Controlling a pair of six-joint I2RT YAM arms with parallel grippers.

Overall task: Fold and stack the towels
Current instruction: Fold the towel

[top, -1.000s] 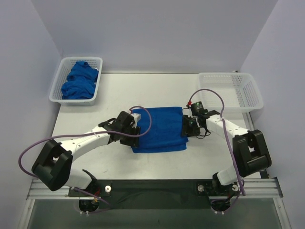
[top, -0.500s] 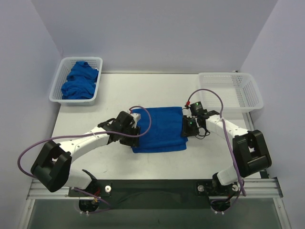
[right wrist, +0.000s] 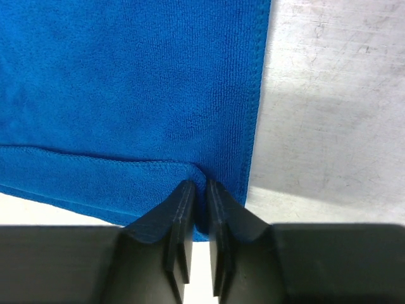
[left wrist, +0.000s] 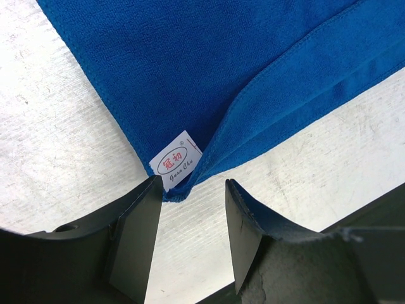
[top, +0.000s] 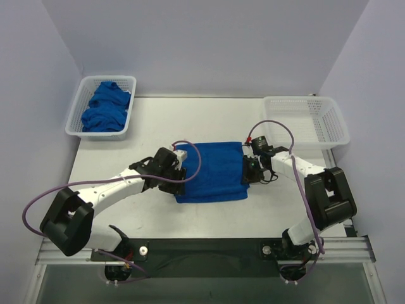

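Folding is under way: the towel (top: 212, 172) lies mid-way on the counter (top: 158, 123), its right edge pinched by the right gripper (right wrist: 195, 190), while the left gripper (left wrist: 192, 185) is spread around the labelled corner. Closing there is judged needed next.

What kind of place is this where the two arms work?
Probably a robotics lab cell, not a home: plain walls enclose the white table, the left arm and right arm are bolted to a metal rail at its edge, and towels wait in a basket.
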